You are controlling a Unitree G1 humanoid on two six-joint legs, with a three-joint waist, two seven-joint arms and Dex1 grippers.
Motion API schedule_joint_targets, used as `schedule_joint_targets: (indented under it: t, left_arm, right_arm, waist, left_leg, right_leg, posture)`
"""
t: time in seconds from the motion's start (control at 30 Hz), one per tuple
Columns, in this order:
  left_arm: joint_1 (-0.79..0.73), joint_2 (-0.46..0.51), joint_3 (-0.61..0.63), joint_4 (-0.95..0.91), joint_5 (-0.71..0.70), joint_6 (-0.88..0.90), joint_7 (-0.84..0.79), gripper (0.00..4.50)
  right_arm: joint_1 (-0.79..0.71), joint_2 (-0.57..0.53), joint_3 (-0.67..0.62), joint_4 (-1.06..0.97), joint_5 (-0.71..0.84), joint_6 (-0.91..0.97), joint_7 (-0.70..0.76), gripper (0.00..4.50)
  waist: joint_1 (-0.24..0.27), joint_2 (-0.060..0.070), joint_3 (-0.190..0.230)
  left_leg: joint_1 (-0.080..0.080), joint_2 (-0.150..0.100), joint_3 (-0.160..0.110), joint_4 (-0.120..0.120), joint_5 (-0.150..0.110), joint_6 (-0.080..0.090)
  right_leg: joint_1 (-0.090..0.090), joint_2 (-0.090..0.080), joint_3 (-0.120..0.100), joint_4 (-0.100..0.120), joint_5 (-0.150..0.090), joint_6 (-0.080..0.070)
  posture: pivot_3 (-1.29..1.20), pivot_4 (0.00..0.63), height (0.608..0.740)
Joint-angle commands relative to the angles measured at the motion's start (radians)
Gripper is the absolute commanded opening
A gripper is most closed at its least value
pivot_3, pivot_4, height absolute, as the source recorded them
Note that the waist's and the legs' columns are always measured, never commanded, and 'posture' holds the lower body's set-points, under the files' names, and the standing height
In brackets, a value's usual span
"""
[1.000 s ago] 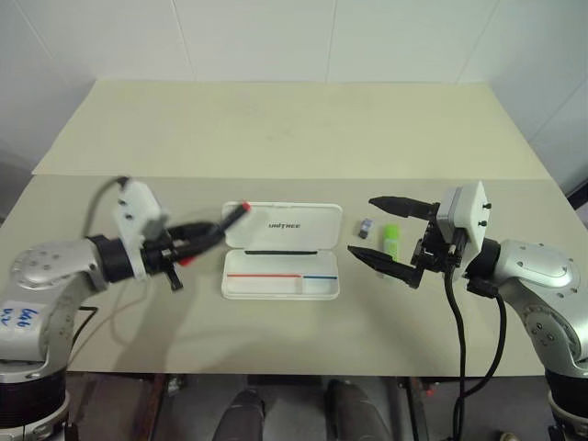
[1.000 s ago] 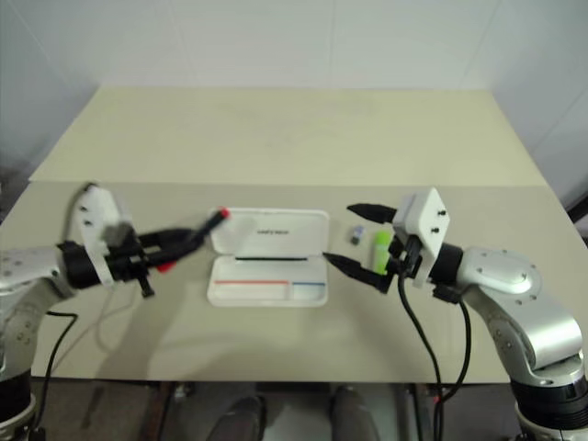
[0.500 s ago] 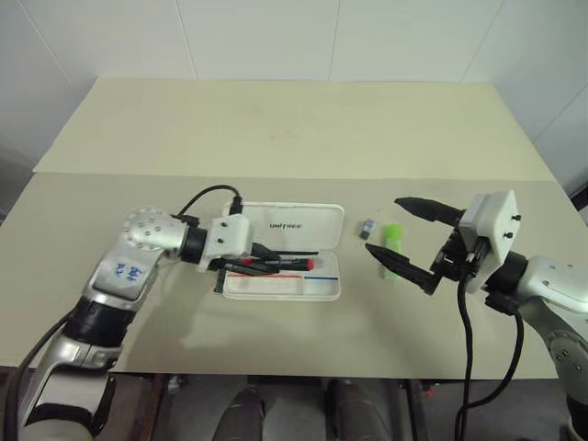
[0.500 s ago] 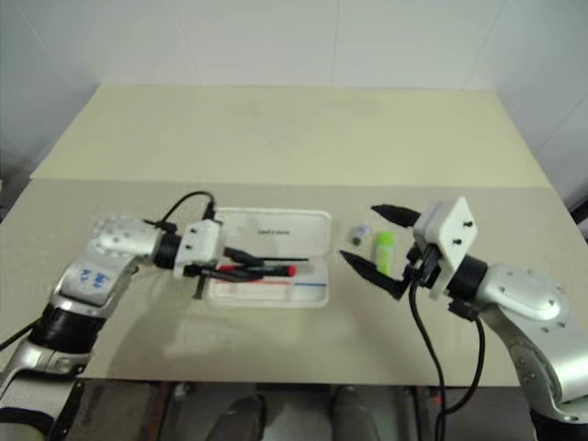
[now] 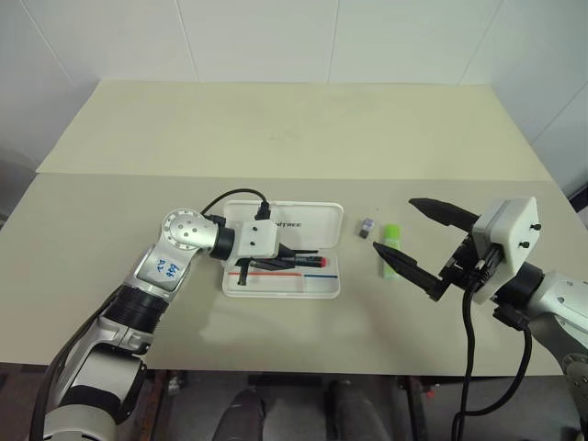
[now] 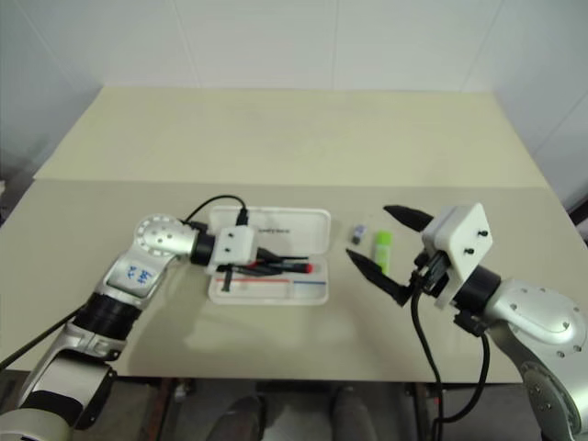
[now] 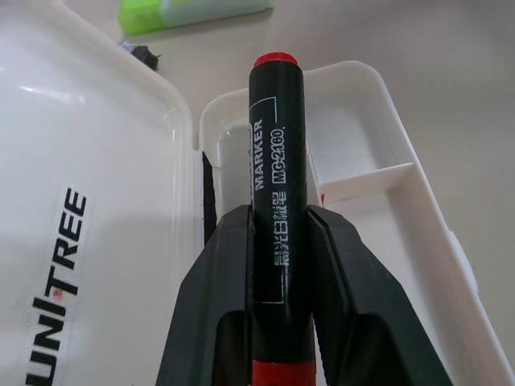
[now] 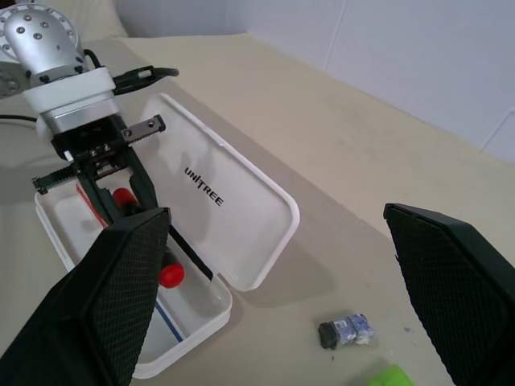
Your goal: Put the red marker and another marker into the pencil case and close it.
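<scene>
1. The left pincer [image 5: 292, 260] is clamping the red marker [image 7: 278, 213] between its two black fingers [image 7: 221, 297], gripping the dark barrel that carries white lettering.
2. The marker is lying along the length of the pencil case [image 5: 326, 287], over the open bottom tray, with its red tip [image 5: 322, 262] pointing toward the robot's right. Whether it is touching the tray floor cannot be told.
3. The case is sitting open on the beige surface [image 5: 276, 129], its lid [image 5: 312, 223] folded flat away from the robot with the dark lettering facing up; thin red and blue stripes are showing in the tray.
4. The right pincer [image 5: 423, 241] is hovering above the surface to the right of the case, fingers spread wide and holding nothing.
5. The green marker [image 5: 390, 235] is lying on the surface between the case and the right pincer, partly hidden by the nearer black finger [image 5: 409, 272].
6. A small grey object [image 5: 366, 226] is lying just beside the green marker, between it and the lid's right edge, apart from both.
7. A black cable [image 5: 225, 197] is looping from the left wrist over the lid's left corner.
</scene>
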Motion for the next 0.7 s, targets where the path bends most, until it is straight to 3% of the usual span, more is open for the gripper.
schedule_joint_targets:
  t: [0.03, 0.07, 0.33, 0.43, 0.57, 0.63, 0.7]
  left_arm:
    - [0.008, 0.003, 0.013, -0.021, -0.001, -0.016, 0.011, 1.72]
    - [0.011, 0.004, 0.012, -0.024, 0.007, -0.016, 0.020, 2.03]
    - [0.050, 0.017, 0.036, -0.079, -0.016, 0.020, 0.039, 2.03]
    - [0.064, 0.018, 0.060, -0.147, -0.081, 0.083, 0.013, 2.55]
    - [0.078, 0.036, 0.078, -0.211, -0.114, 0.147, 0.004, 3.76]
    - [0.108, 0.064, 0.121, -0.287, -0.191, 0.204, -0.023, 4.40]
    - [0.135, 0.092, 0.162, -0.359, -0.252, 0.270, -0.031, 4.45]
  right_arm:
    - [0.000, -0.007, -0.032, -0.039, 0.020, -0.003, -0.018, 4.50]
    - [-0.001, -0.008, -0.031, -0.039, 0.021, -0.003, -0.019, 4.50]
    - [-0.021, -0.009, -0.014, -0.020, 0.030, -0.007, -0.020, 4.50]
    - [-0.039, -0.003, 0.008, -0.002, 0.031, -0.006, -0.018, 4.50]
    - [-0.067, 0.011, 0.024, 0.029, 0.046, 0.025, -0.049, 4.50]
    - [-0.094, 0.021, 0.044, 0.069, 0.023, 0.155, -0.179, 4.50]
    - [-0.125, 0.072, 0.031, 0.095, 0.032, 0.312, -0.356, 4.50]
  waist:
    - [0.001, 0.000, 0.000]
    - [0.001, 0.000, 0.000]
    - [0.001, 0.000, 0.000]
    - [0.001, 0.000, 0.000]
    - [0.001, 0.000, 0.000]
    - [-0.005, 0.000, 0.000]
    - [-0.004, 0.000, 0.000]
  left_leg:
    - [0.000, 0.000, 0.000, 0.000, 0.000, 0.000]
    - [0.000, 0.000, 0.000, 0.001, 0.000, 0.000]
    - [0.000, 0.000, 0.000, 0.001, 0.000, 0.000]
    - [0.000, 0.000, 0.000, 0.001, 0.000, 0.000]
    - [0.000, 0.000, 0.000, 0.001, 0.000, 0.000]
    - [0.001, 0.000, 0.000, 0.001, 0.000, 0.000]
    - [0.001, 0.000, 0.000, 0.001, 0.000, 0.000]
  right_leg:
    - [0.000, 0.000, 0.000, 0.000, 0.000, 0.000]
    - [0.000, 0.000, 0.000, 0.000, 0.000, 0.000]
    - [0.001, 0.000, 0.000, 0.000, 0.000, 0.000]
    - [0.001, 0.000, 0.000, 0.000, 0.000, 0.000]
    - [0.001, 0.000, 0.000, 0.000, 0.000, 0.000]
    - [0.001, 0.000, 0.000, 0.000, 0.000, 0.000]
    - [0.001, 0.000, 0.000, 0.001, 0.000, 0.000]
  posture:
    - [0.00, 0.150, 0.740]
    - [0.00, 0.150, 0.740]
    - [0.00, 0.150, 0.740]
    - [0.00, 0.150, 0.740]
    - [0.00, 0.150, 0.740]
    - [0.00, 0.150, 0.740]
    - [0.00, 0.150, 0.740]
